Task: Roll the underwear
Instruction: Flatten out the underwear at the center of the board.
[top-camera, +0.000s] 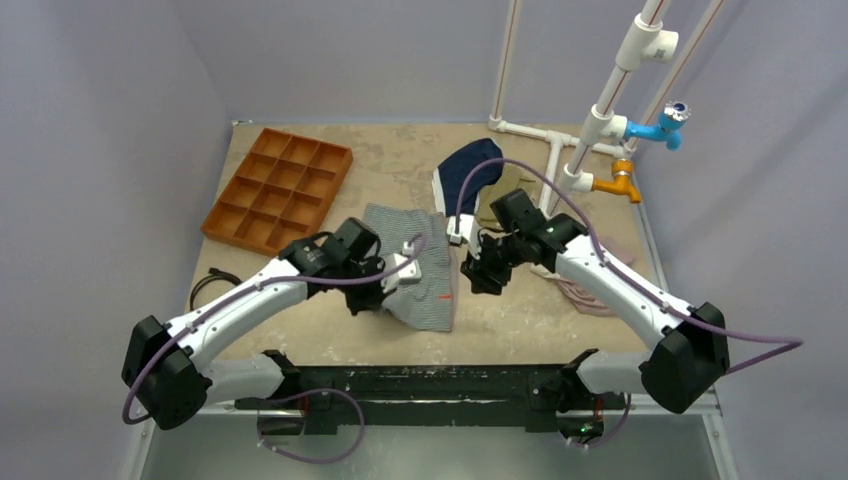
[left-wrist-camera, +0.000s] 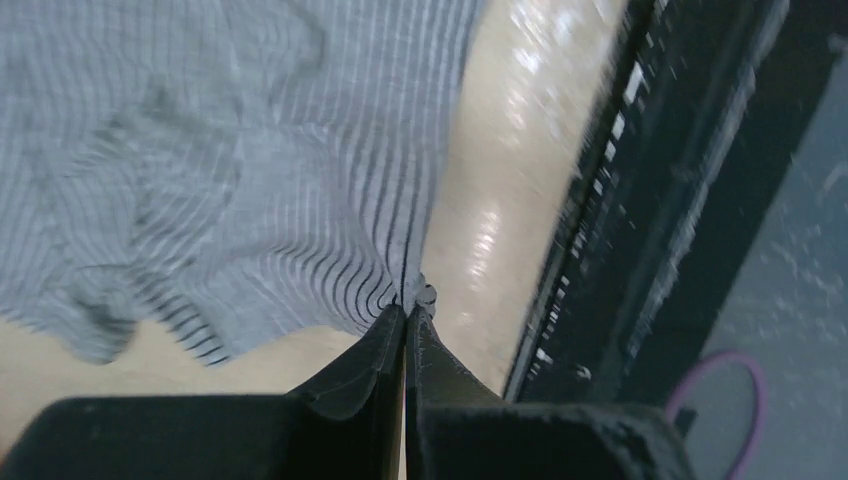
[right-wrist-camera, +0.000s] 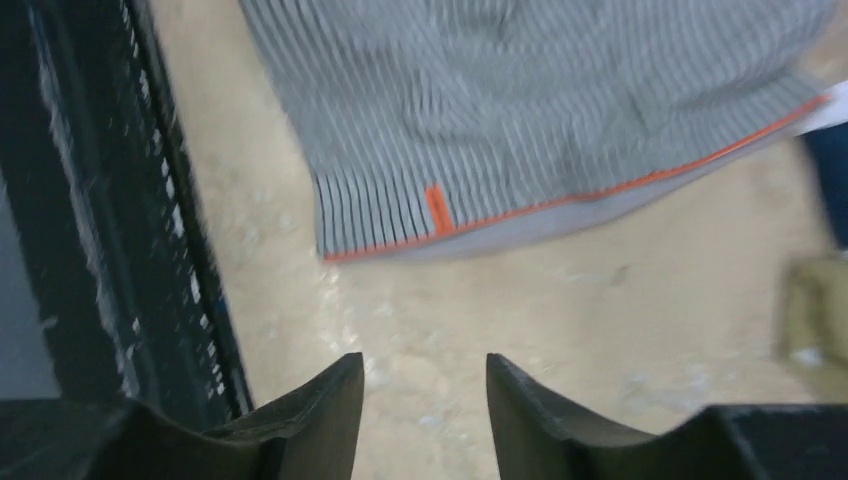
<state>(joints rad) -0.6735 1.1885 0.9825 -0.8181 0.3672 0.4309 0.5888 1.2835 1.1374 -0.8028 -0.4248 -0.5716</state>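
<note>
Grey-and-white striped underwear (top-camera: 435, 290) lies mid-worktop (top-camera: 390, 165), one edge pinched in the closed left pincer (left-wrist-camera: 408, 305); the right pincer (right-wrist-camera: 425, 368) hovers over bare worktop just beside its orange trim, fingers parted, holding nothing.

White-shelled arms (top-camera: 230, 310) with black joints trail purple cables (top-camera: 760, 345) and end in black, tapered claws (right-wrist-camera: 422, 362).
</note>
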